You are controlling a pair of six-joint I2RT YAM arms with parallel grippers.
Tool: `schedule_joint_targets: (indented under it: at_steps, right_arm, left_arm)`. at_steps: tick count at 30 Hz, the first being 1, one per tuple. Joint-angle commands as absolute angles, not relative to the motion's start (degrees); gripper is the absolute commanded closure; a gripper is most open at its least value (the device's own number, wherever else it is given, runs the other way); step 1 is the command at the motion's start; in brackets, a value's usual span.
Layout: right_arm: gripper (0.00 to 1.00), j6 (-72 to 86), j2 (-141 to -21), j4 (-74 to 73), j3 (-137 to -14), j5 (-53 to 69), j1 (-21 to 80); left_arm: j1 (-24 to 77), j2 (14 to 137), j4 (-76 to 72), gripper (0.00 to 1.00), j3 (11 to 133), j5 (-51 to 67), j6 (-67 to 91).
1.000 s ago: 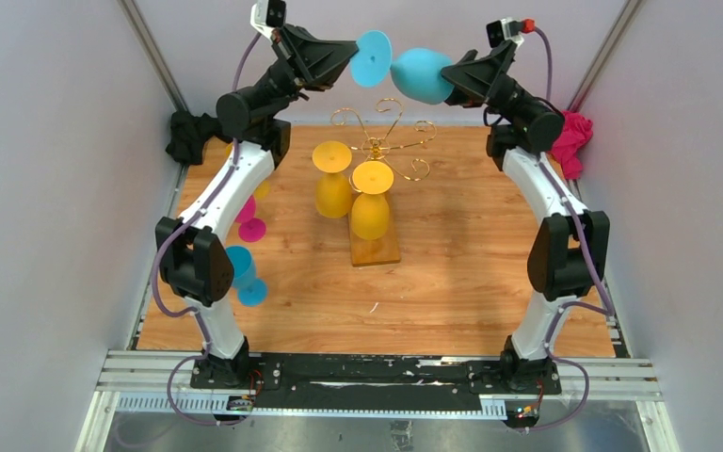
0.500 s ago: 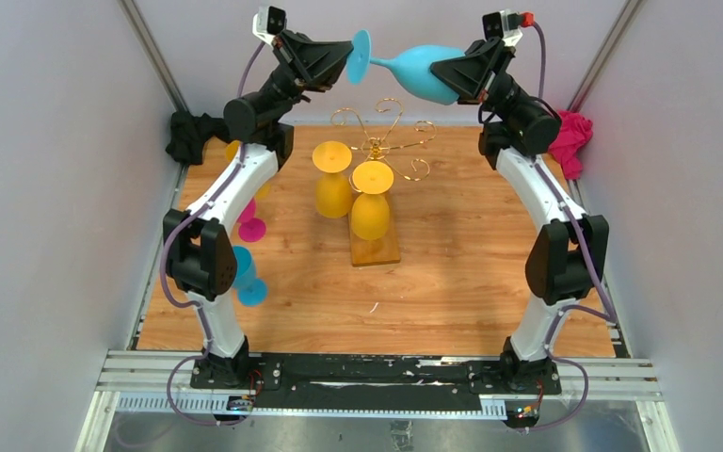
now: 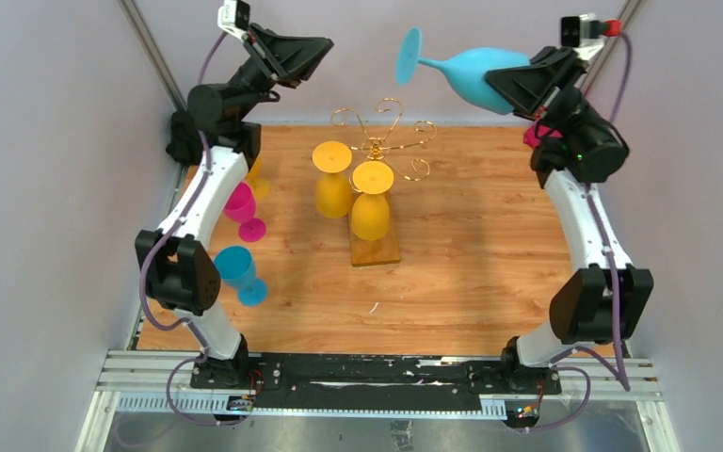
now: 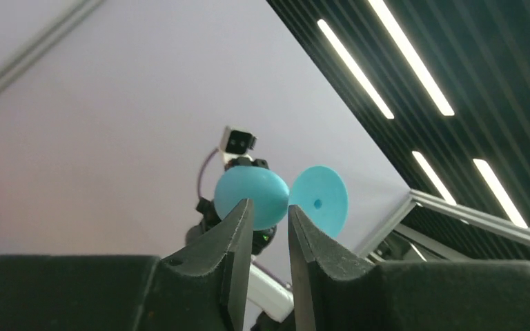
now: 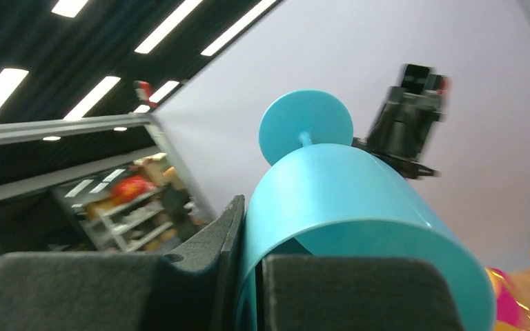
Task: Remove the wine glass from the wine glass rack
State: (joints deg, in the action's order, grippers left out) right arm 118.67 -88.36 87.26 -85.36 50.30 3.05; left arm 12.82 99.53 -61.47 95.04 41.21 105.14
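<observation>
Wood-grain worktop [image 3: 490,282] enclosed by pale lavender walls [image 3: 47,235]; aluminium rail [image 3: 621,377] along the near edge; strip lights [image 4: 355,67] on a dark slatted ceiling [image 4: 511,69]; cluttered shelves [image 5: 121,207] beyond.

the white-and-black left arm [image 3: 209,188] and right arm [image 3: 581,207] reach high, well apart. the black left gripper [image 3: 326,46] is empty, jaws slightly parted. the black right gripper [image 3: 495,83] clamps a light-blue wine glass [image 3: 469,66] by its bowl.

The left arm [image 3: 209,188] and right arm [image 3: 574,212] share white curved shells between bulky black joint housings, with a lilac cable [image 3: 142,282] looping along each. The left pincer [image 3: 326,46] and right pincer [image 3: 492,81] are matte black, each with two wedge-shaped fingers [image 4: 231,262]. A small white camera block [image 3: 236,14] tops each wrist; the right one carries a red cap [image 3: 608,26].
</observation>
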Motion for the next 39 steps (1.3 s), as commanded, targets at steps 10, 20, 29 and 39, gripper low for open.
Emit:
schedule_joint_targets:
  at_steps: [10,20,29,39]
  right_arm:
    - [1.0,28.4,-87.2,-40.2,-121.8,42.3,-7.0]
    - [1.0,10.8,-108.4,-69.5,-136.2,8.8,-7.3]
    - [1.0,5.7,-123.6,-70.6,-138.6,0.0,-7.2]
    - [1.0,4.1,-130.2,-69.4,-137.2,-5.1,-7.1]
  left_arm:
    - [15.9,84.4,37.8,1.0,116.5,9.5,30.5]
    - [22.5,80.0,45.3,1.0,108.6,-10.9,23.5]
    - [26.9,78.6,46.4,1.0,100.0,-18.1,20.5]
    - [27.1,78.1,46.3,1.0,98.3,-19.3,19.2]
